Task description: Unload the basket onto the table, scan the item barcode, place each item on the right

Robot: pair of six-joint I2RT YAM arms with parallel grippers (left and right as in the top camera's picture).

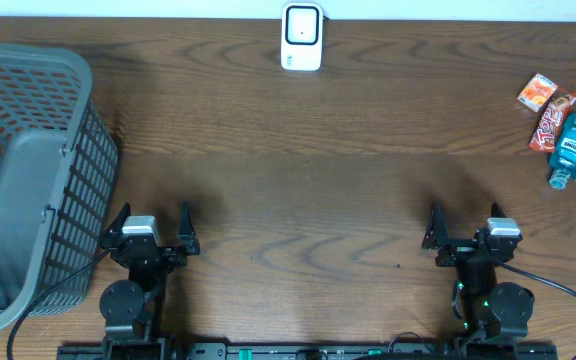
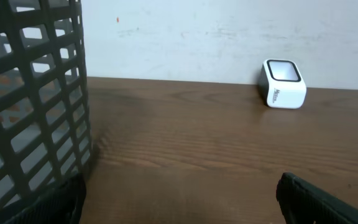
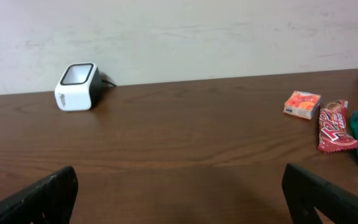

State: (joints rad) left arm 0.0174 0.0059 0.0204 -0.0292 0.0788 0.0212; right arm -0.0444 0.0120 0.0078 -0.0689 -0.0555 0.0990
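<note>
Scanner (image 1: 301, 37), boxy white plastic, sits on my wood-grain tabletop (image 1: 298, 190); crinkly snack packs (image 1: 548, 108) far right; both pincers (image 1: 157, 232) (image 1: 465, 232) wide, empty.

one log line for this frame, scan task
phase: start, nothing picked | left gripper: open, empty | right gripper: open, empty | scanner: far edge, centre | items: far right | basket: left

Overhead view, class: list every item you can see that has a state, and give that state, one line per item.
Left gripper: jaws open, holding nothing.
Right gripper: jaws open, holding nothing.
Scanner: upright at the table's far edge, nothing in front of it.
Basket: upright by the left arm.
Orange packet: lying flat, untouched.
Red candy bar: lying flat, beside the packet.
Teal bottle: lying on its side.
</note>
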